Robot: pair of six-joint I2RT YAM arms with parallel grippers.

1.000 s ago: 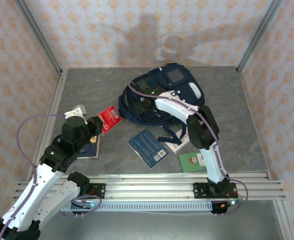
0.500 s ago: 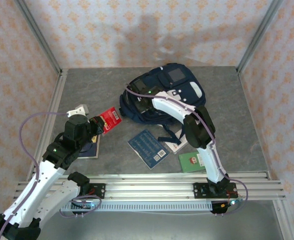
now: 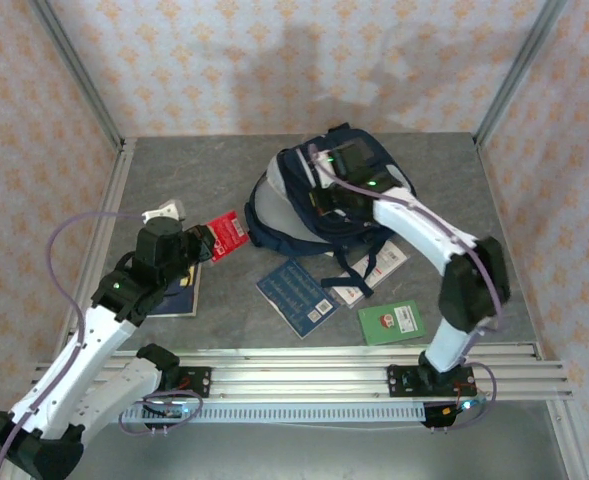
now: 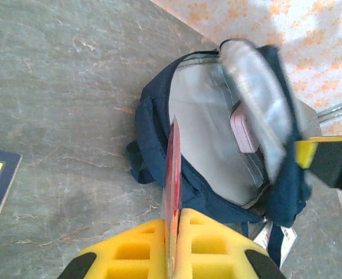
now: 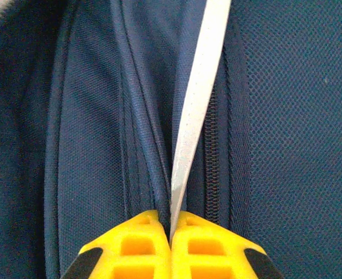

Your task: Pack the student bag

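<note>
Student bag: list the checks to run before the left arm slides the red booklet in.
1. Left gripper shut on the red booklet: ok.
2. Right gripper shut on seam fabric of the student bag: ok.
3. Bag mouth open, grey lining showing: ok.
4. Booklet edge aimed at the mouth, in the left wrist view: ok.
5. Booklet inside the bag: not ok, it is short of the mouth.
6. Room beside the pink item inside: cannot tell.

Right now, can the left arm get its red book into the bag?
Probably yes: the right gripper holds the bag open toward the left gripper and its red book, with bare table between.
</note>
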